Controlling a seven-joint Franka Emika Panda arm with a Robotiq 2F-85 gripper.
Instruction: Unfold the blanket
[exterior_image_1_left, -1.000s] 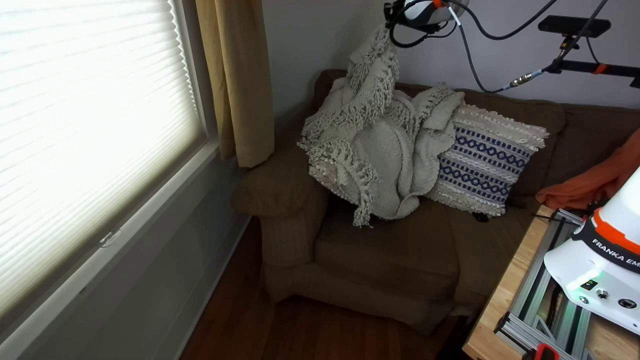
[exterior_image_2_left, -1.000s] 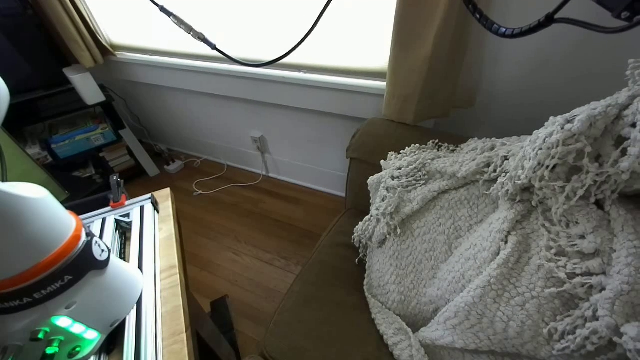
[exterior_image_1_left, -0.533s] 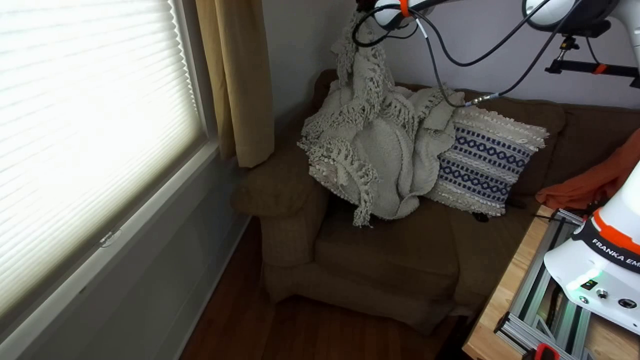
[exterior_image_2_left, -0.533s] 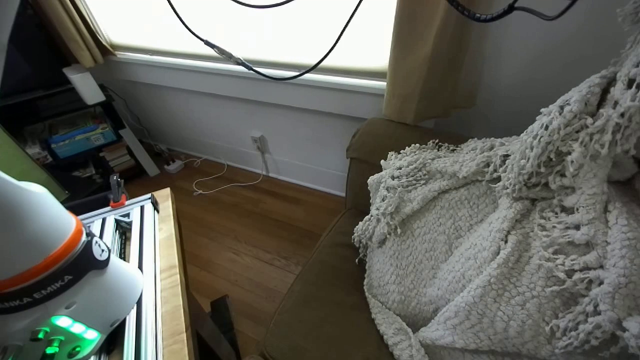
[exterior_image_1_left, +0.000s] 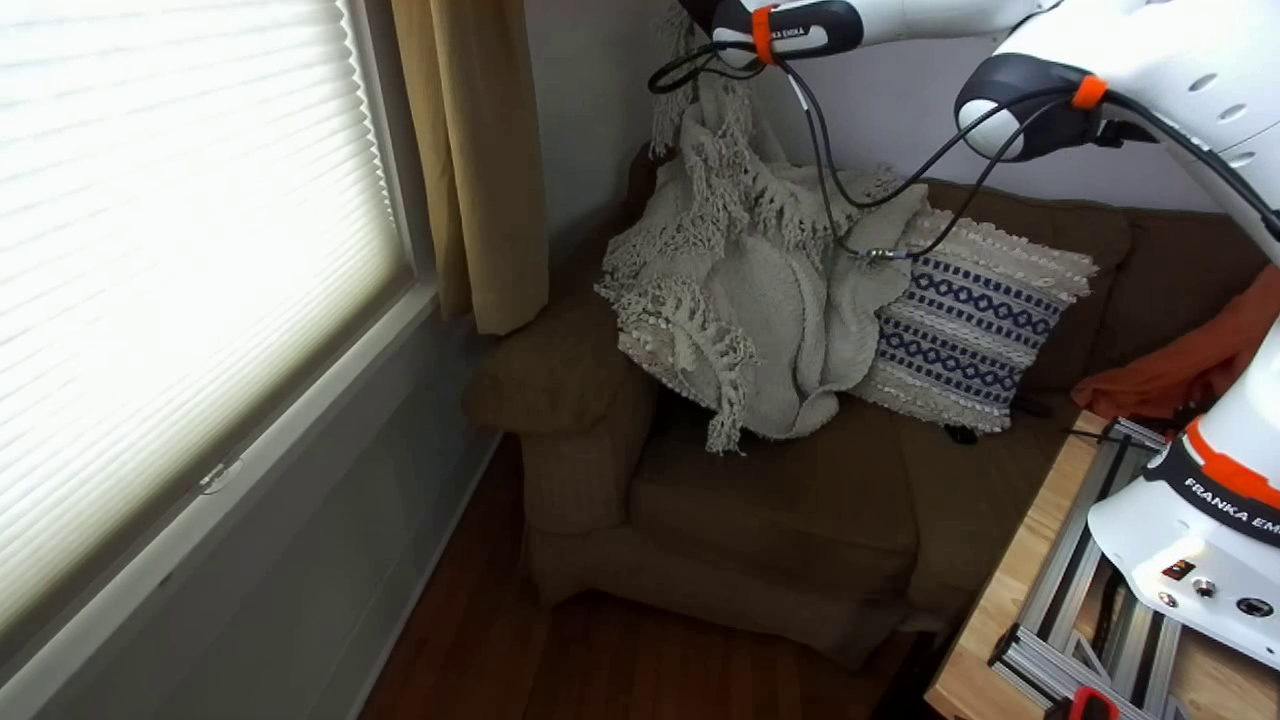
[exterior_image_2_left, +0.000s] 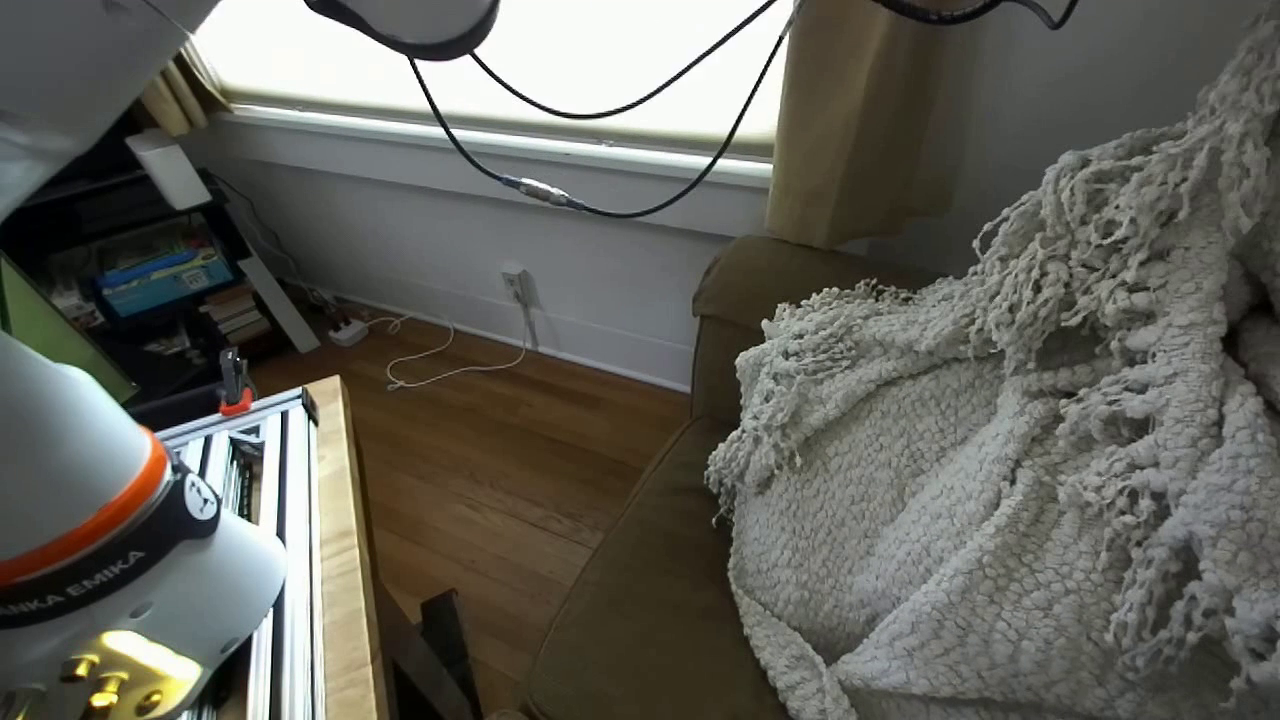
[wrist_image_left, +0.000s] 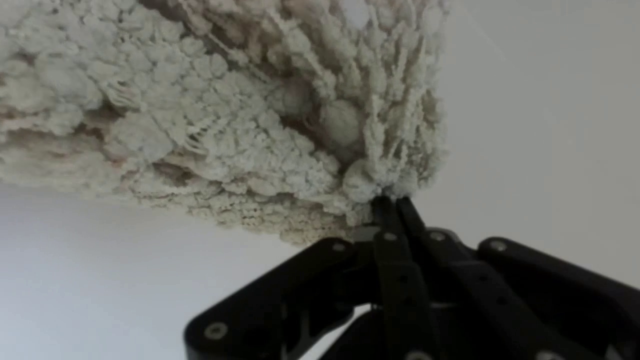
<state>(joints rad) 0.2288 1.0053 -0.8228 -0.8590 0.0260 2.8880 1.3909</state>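
Observation:
The cream knitted blanket (exterior_image_1_left: 770, 330) lies bunched on the sofa's corner seat, with fringed edges hanging down its front. It also fills the right side of an exterior view (exterior_image_2_left: 900, 520). One part is pulled up into a tall peak towards the arm at the top. In the wrist view, my gripper (wrist_image_left: 395, 202) has its black fingertips close together on a gathered fringed edge of the blanket (wrist_image_left: 210, 115), which hangs from them. In the exterior views the fingertips are out of frame or hidden.
A white pillow with dark blue patterns (exterior_image_1_left: 960, 320) leans beside the blanket on the brown sofa (exterior_image_1_left: 780, 520). A tan curtain (exterior_image_1_left: 480, 170) and window blind stand left. Arm cables (exterior_image_1_left: 880, 253) hang in front of the blanket. The robot base stands on a wooden table (exterior_image_1_left: 960, 690).
The arm has moved left in an exterior view, carrying the blanket's raised peak left and up. More arm links have come into view. The base light has turned from green to yellow.

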